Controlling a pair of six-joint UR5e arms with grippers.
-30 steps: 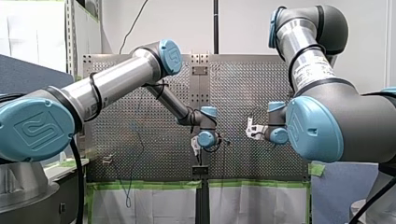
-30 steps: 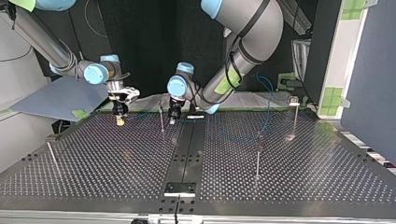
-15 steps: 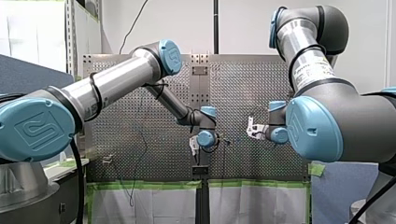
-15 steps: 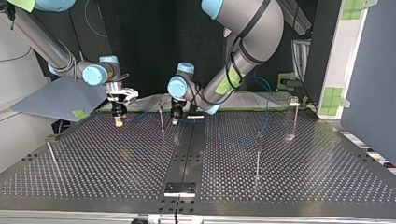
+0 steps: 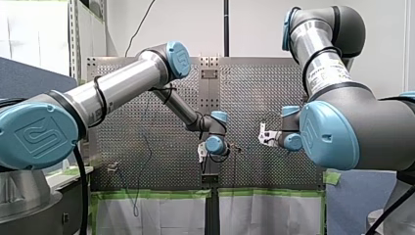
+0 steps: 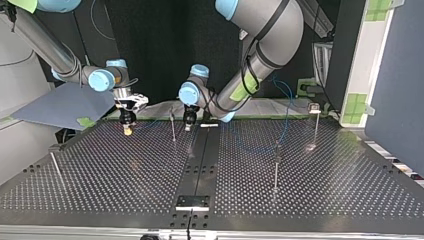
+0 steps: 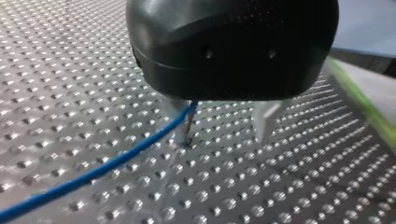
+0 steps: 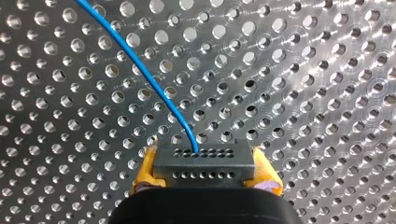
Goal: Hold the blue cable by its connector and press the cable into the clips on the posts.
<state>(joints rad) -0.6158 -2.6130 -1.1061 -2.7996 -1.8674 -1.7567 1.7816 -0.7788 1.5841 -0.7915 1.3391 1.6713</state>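
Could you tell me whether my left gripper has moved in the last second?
Yes, slightly: in the top view my left gripper edged rightward, away from the thin post.

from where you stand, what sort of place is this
Probably a robotics lab test cell: a perforated metal table with thin posts standing on it, green tape along its edge, and my right hand gripping the connector of a blue cable.

Silver arms [image 5: 122, 83], blue joint caps [image 5: 34, 134], black left tool [image 7: 224, 133].

A post [image 6: 173, 127] stands between my left gripper [image 6: 187, 127] and my right gripper [image 6: 128, 130].
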